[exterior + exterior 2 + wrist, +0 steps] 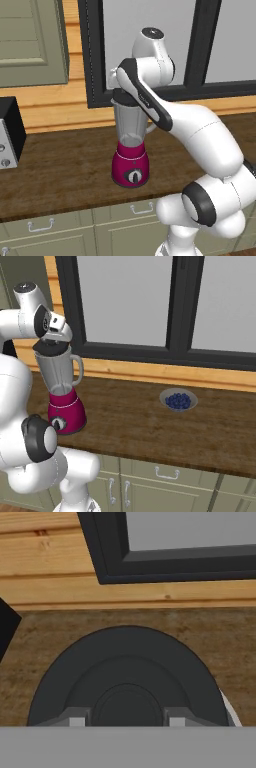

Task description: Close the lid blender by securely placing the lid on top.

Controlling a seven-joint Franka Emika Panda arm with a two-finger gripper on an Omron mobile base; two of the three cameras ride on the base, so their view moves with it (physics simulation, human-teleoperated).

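Observation:
The blender (131, 165) stands on the wooden counter, with a magenta base, a black dial and a clear grey jar. Its handle points right in the right base view, where the blender (65, 411) is at the left. The black round lid (121, 96) rests level on the jar's mouth. My gripper (51, 342) comes down on the lid (50, 349) from above. In the hand view the lid (128, 667) spreads across the lower half. My gripper (125, 721) has its two fingertips (76, 721) against the sides of the lid's raised centre knob, shut on it.
A black-and-silver boxy appliance (7, 132) sits at the counter's left end. A small bowl of blueberries (178, 400) lies on the counter to the blender's right. A dark window frame (172, 306) and a wood-panelled wall rise close behind the blender.

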